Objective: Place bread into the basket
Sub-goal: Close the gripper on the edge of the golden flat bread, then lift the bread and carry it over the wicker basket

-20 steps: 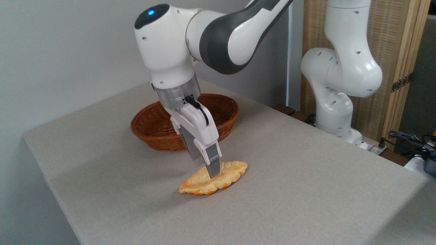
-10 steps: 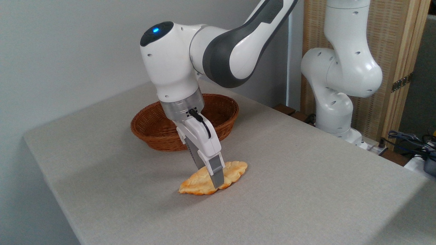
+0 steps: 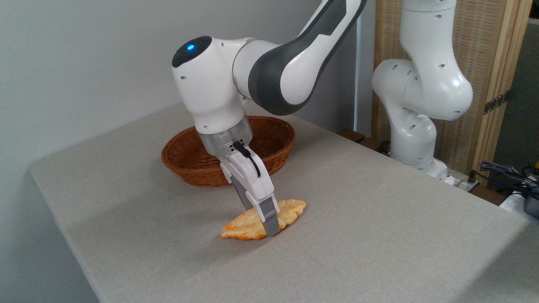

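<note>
The bread point(image 3: 242, 225), a flat golden-orange leaf-shaped pastry, lies on the grey table in front of the basket point(image 3: 182, 169), a dark reddish-brown wicker oval with nothing in it. My gripper point(image 3: 262, 216) is tilted down over the middle of the bread, its fingers apart and straddling it across its width. The near finger point(image 3: 271, 222) reaches down to the table at the bread's front edge. The far finger goes down behind the bread and its tip is hidden. The bread rests flat on the table.
The arm's white base point(image 3: 414, 126) stands off the table's right back edge, before a wooden screen point(image 3: 484, 63). Cables point(image 3: 505, 172) lie at the far right. The table's left edge point(image 3: 63, 227) is well away from the bread, and its front corner is out of view.
The gripper has come down and slightly right, from its tip resting above the bread's top to the near finger reaching the table at the bread's front edge. The bread has not moved.
</note>
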`<act>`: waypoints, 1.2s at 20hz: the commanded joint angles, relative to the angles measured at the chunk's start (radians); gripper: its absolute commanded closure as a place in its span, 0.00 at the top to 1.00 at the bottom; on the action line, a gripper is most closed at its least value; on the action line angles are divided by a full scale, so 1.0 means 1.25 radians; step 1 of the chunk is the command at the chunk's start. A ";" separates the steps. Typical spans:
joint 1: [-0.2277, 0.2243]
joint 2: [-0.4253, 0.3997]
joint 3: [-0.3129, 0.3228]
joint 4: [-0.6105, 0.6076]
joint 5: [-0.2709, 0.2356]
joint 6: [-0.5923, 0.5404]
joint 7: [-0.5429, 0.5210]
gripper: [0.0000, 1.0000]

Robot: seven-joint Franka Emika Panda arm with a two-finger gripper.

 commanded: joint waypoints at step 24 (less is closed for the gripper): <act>-0.004 -0.062 -0.008 0.050 -0.048 -0.027 0.011 0.44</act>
